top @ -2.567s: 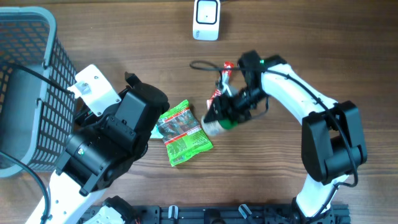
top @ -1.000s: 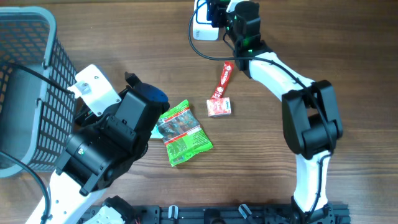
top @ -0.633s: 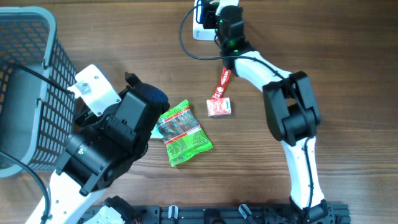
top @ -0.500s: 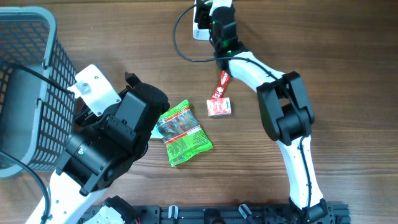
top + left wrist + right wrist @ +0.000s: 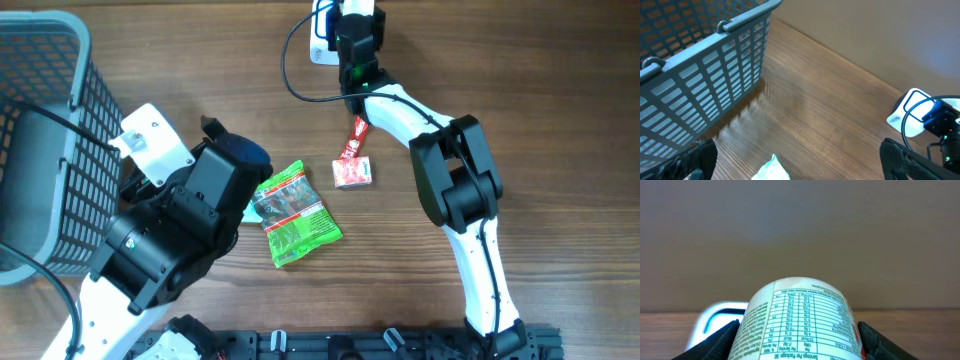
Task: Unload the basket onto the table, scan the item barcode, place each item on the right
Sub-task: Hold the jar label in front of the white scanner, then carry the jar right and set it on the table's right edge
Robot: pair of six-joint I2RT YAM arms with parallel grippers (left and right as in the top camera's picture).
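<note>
Wood-grain tabletop runs under both arms, with a plain grey wall behind it. At the far edge sits the white scanner, and the right arm is stretched all the way out to it. The right gripper is clamped on a white container, one dark finger on each side. The container is off the tabletop, right over the scanner's near side.

From the right wrist view, the container's long axis points straight ahead out of the gripper toward the wall. Its nutrition table faces up at the camera. The scanner shows low and to the left of it, partly hidden behind its round side. I see no barcode on the face that shows, so I cannot tell whether the code is turned toward the scanner. My guess is the next move depends on that. The container is already at the scanner, so a roll about its long axis may matter more than any further travel.

The left gripper stands wide open and holds nothing, well back beside the grey basket. A green packet lies just in front of it, and a red packet rests between the two arms.
</note>
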